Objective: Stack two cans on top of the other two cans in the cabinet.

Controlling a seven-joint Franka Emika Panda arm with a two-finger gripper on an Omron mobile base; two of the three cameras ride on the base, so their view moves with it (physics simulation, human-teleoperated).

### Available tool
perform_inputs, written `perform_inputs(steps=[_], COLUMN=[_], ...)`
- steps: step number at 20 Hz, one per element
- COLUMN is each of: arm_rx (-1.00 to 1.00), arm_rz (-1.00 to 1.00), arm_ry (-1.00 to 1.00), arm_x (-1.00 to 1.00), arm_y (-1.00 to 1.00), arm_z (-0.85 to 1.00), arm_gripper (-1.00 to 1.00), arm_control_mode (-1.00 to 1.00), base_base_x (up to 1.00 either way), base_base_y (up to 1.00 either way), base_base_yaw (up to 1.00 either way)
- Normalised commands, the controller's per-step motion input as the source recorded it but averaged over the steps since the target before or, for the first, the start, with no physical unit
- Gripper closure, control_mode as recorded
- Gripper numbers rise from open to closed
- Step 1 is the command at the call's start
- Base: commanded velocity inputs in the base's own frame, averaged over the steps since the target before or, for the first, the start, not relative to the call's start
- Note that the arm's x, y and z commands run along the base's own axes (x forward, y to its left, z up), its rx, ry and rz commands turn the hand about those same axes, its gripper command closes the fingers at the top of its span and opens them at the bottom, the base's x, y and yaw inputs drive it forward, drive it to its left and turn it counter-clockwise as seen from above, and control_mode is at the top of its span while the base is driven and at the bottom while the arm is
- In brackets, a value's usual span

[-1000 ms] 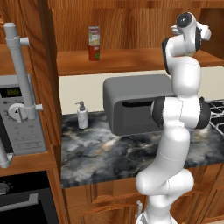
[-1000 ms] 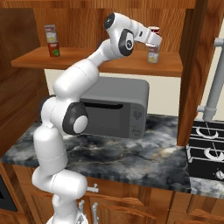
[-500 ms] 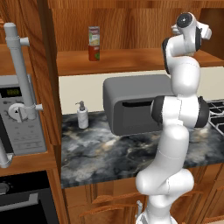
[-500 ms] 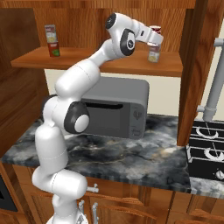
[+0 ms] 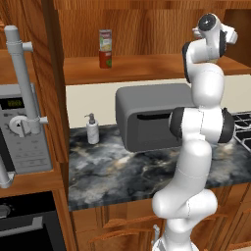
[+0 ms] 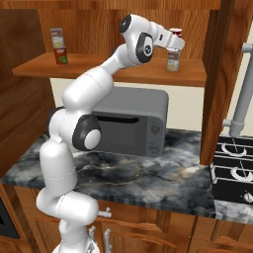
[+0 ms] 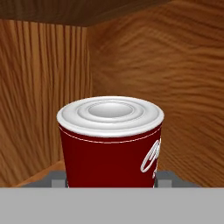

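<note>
From the left side, a stack stands at the far left of the cabinet (image 5: 147, 68) shelf: the yellow-green can (image 5: 105, 40) sits on the plain red can (image 5: 104, 59). So that pair looks done. The arm reaches high to the right end of the shelf. Under it, on the tabletop (image 5: 112, 166), are a grey microwave (image 5: 147, 122) and a small soap bottle (image 5: 92, 130).

From the right side, the tool (image 6: 174, 40) is clenched around the red and white can (image 6: 175, 33), up by the shelf's right end. The pale cream can (image 6: 172, 60) stands right below it, upright. I think the held can is being lined up over it, so it can go straight down on top.

From the hand, the red and white can (image 7: 110, 140) sits between the dark fingertips (image 7: 165, 178), its silver lid level. Level should help it land flat.
</note>
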Motion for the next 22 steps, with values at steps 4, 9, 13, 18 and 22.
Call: perform_inputs(steps=[4, 9, 13, 18, 22], arm_rx=[0.0, 0.0, 0.0, 0.0, 0.0], arm_rz=[0.0, 0.0, 0.0, 0.0, 0.0], arm_ry=[-0.01, 0.0, 0.0, 0.0, 0.0], arm_x=[0.01, 0.08, 0.04, 0.0, 0.0], arm_y=[0.0, -0.03, -0.05, -0.09, -0.08], arm_z=[-0.03, -0.08, -0.06, 0.0, -0.01], arm_gripper=[1.0, 1.0, 1.0, 1.0, 1.0], arm_control_mode=[-1.0, -1.0, -1.0, -1.0, -1.0], base_base_x=[0.0, 0.0, 0.0, 0.0, 0.0], base_base_y=[0.0, 0.0, 0.0, 0.0, 0.0], base_base_yaw=[0.0, 0.0, 0.0, 0.0, 0.0])
